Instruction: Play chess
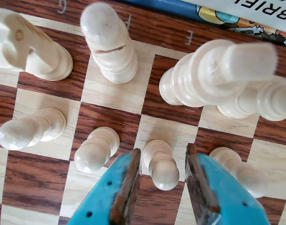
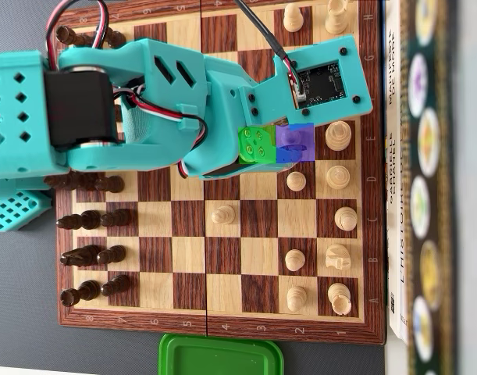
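Tool (image 1: 163, 180), blue, jaws parted, straddling white pawn (image 1: 160, 165), gripping nothing. Chessboard (image 1: 157, 75): border letters "G", "E" legible. Book (image 1: 236, 14), far right: partial lettering "BRIEL".

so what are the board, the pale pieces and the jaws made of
Board: wood or veneer, grain visible, slightly glossy. Pale pawn and its neighbours: likely turned light wood, smooth sheen; could be plastic. The gripper jaws: matte teal plastic, probably 3D-printed, with brownish inner pads.

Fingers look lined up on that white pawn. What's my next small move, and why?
Probably close the gripper. In the wrist view the white pawn stands between the open fingers, with neighbouring pawns outside each one. If depth looks short, ease down slightly first; how low the fingers sit on the pawn is unclear.
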